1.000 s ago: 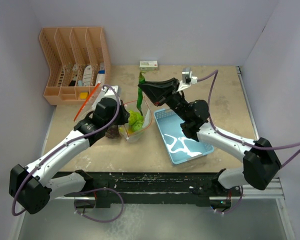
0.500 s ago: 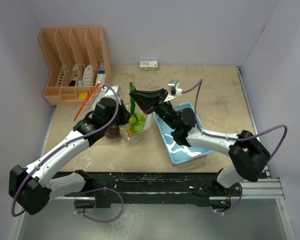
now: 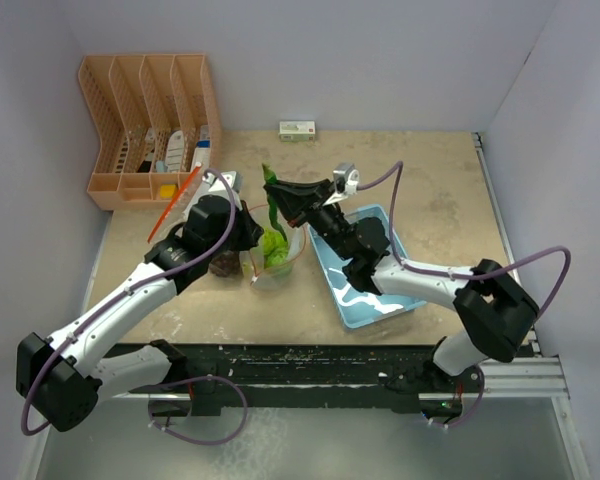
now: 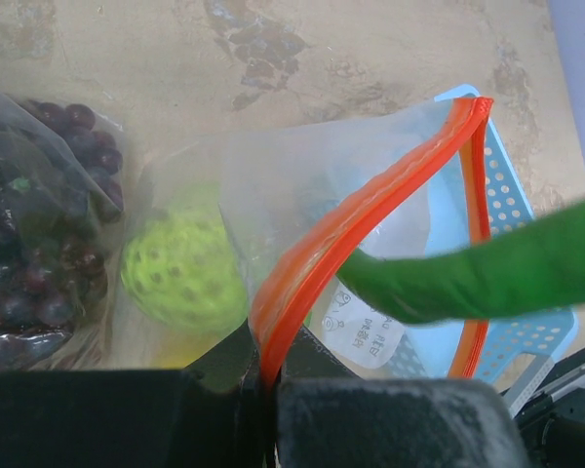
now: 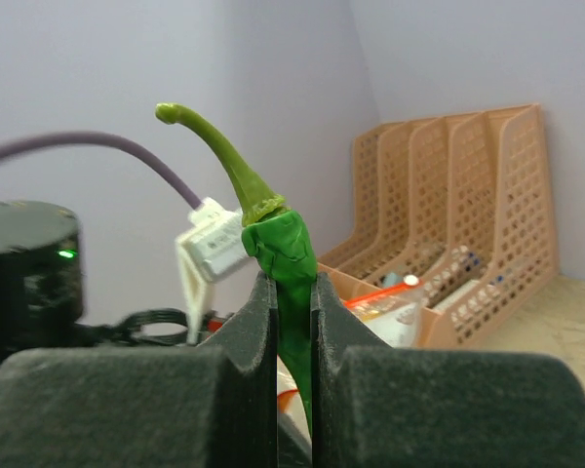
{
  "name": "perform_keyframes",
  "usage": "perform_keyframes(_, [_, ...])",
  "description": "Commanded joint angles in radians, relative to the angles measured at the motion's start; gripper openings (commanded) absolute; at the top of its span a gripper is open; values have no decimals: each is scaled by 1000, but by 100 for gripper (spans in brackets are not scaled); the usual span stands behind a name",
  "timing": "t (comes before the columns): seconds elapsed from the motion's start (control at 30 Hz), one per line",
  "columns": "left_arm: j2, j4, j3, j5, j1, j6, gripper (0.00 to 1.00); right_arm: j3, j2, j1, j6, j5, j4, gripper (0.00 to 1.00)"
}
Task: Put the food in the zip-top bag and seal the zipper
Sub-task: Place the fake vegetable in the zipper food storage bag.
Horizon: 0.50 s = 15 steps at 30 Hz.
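Right gripper (image 5: 292, 292) is clamped on the long green vegetable (image 5: 285, 249), pinching it just below the stalk. The vegetable's lower tip reaches into the mouth of the zip-top bag (image 4: 302, 195). Left gripper (image 4: 268, 375) is pinched tight on the bag's orange zipper strip (image 4: 370, 210), holding the mouth up and open.

One bumpy lime-green fruit (image 4: 180, 273) already sits inside the bag. A dark grape bunch (image 4: 39, 244) lies just beside the bag, behind clear plastic; whether it is inside the bag cannot be told. The light-blue basket (image 3: 375, 290), on the bag's other side, shows no food.

By my judgement the filling is nearly done. The vegetable must be let go inside, and the zipper, now gaping, is not yet sealed.

A small printed mark shows through the bag's plastic, too blurred to read.
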Motion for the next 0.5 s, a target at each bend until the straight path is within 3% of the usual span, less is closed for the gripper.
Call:
perform_keyframes(0.0, [7, 50, 47, -18, 2, 0, 0, -30, -100, 5, 152, -44, 58, 0])
perform_keyframes(0.27, [3, 60, 53, -25, 3, -3, 0, -111, -73, 6, 420, -152, 131, 0])
perform_keyframes(0.47, [-19, 67, 65, -12, 2, -21, 0, -187, 30, 41, 425, -95, 274, 0])
